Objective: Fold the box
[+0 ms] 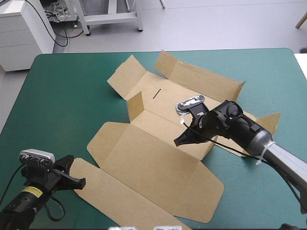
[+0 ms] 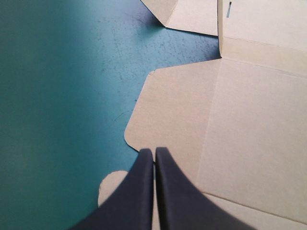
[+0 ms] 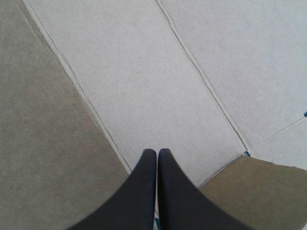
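Pressing together, right gripper [image 1: 178, 141] [image 3: 157, 152] fingers hold nothing, tip low over the box's [image 1: 153, 163] [image 3: 144, 72] middle panel. Left gripper [image 1: 80, 182] [image 2: 154, 151] likewise closed and empty, at the box's [image 2: 249, 134] near-left flap edge. One box, mostly flat mid-table [image 1: 72, 86], far walls raised; two grippers.

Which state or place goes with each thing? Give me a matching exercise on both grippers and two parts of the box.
Things:
1. left gripper
2. right gripper
3. far wall
4. near panel

States:
a. raised
b. flat on the teal-green cover
c. shut, over the middle of the box
d. shut, at the box's near left corner

Pairs: 1-d, 2-c, 3-a, 4-b
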Tool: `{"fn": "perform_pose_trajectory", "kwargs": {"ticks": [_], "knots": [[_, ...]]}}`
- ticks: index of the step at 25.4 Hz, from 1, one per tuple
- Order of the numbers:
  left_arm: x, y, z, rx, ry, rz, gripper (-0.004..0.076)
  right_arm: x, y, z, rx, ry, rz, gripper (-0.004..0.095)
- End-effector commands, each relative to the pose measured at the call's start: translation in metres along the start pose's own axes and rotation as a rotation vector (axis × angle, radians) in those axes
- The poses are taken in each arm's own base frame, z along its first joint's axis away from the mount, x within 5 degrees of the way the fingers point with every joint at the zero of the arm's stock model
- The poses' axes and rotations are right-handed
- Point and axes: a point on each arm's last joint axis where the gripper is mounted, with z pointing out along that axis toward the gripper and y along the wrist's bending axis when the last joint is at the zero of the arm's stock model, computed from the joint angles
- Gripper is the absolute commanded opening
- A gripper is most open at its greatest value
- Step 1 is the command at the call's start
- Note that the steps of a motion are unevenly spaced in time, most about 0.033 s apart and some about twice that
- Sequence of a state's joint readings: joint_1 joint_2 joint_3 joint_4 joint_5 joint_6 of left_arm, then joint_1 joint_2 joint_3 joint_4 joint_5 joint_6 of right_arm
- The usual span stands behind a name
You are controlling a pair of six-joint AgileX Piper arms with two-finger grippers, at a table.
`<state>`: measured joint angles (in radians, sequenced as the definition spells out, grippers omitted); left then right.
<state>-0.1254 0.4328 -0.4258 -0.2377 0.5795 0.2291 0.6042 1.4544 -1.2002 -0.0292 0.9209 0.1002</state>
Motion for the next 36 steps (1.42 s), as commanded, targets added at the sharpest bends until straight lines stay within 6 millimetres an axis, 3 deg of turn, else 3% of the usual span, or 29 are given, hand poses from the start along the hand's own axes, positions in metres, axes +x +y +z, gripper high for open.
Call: {"fn": "perform_pose_trajectory", "kwargs": {"ticks": [1,26,36], "knots": [[-0.015,0.0,-0.003,-0.003,-0.089,-0.019,-0.0008,-0.008,-0.001,-0.017,0.0,-0.092,-0.007,-0.0002],[-0.015,0.0,-0.003,0.004,-0.09,-0.029,-0.0008,-0.01,-0.001,-0.021,0.0,-0.093,-0.007,-0.0002],[-0.015,0.0,-0.003,0.004,-0.09,-0.029,-0.0008,-0.027,-0.005,-0.059,0.05,-0.095,-0.025,-0.0002]]}}
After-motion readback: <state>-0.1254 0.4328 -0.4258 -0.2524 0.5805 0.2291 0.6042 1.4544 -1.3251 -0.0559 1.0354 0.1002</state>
